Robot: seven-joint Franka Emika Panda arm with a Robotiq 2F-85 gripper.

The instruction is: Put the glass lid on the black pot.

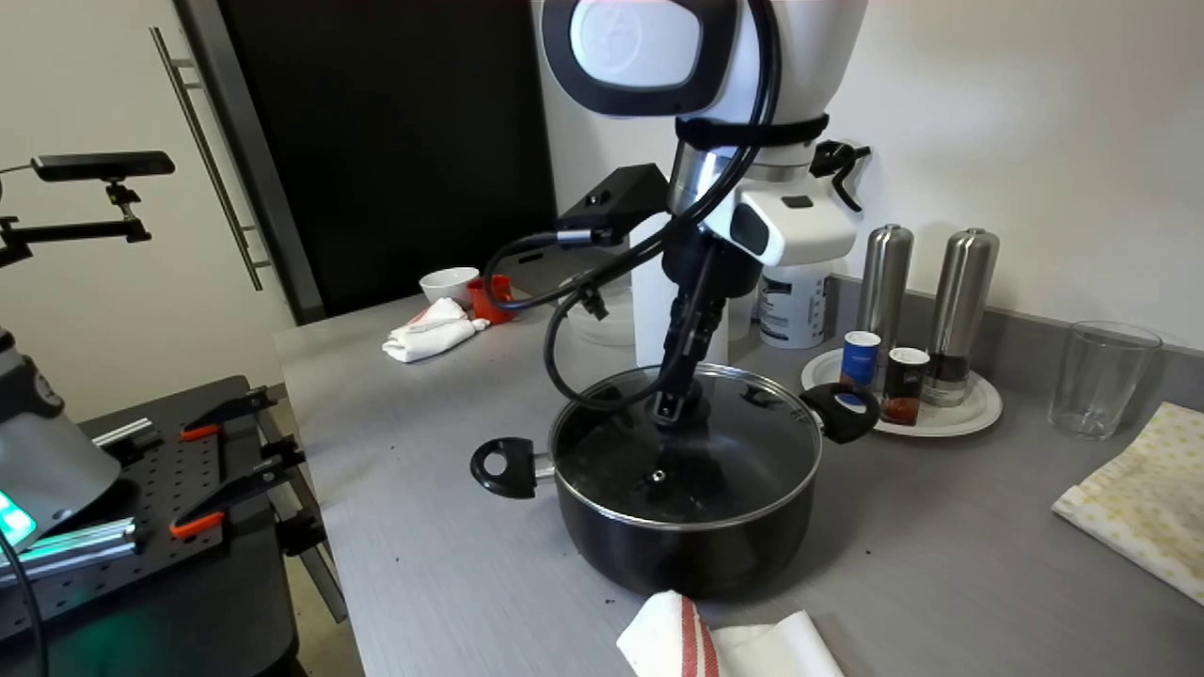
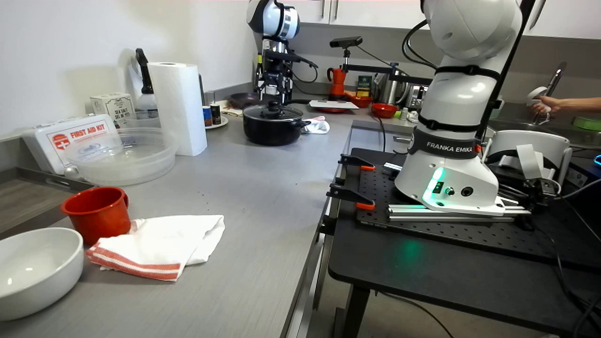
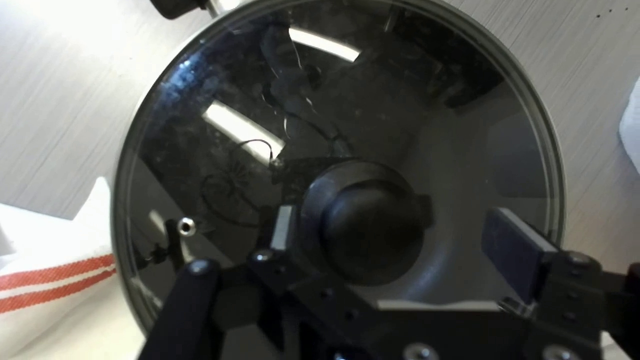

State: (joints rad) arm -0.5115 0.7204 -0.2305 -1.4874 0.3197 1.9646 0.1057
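The glass lid (image 1: 752, 470) lies on the black pot (image 1: 687, 555), and its silvery rim looks level on the pot's rim. In an exterior view, the lid (image 2: 256, 112) and the pot (image 2: 270, 134) stand far down the counter. My gripper (image 1: 670, 409) points down at the lid's centre. In the wrist view, the gripper (image 3: 400, 237) is open, with one finger on each side of the black knob (image 3: 372, 232) of the lid (image 3: 450, 135). The left finger is close to the knob and the right finger is well apart from it. Contact cannot be told.
A striped towel (image 1: 696, 639) lies close in front of the pot. Beside it stand a white plate (image 1: 983, 404) with shakers and grinders, a clear glass (image 1: 1096, 376) and a paper towel roll (image 2: 176, 108). A red mug (image 2: 96, 213) and white bowl (image 2: 37, 272) stand farther along.
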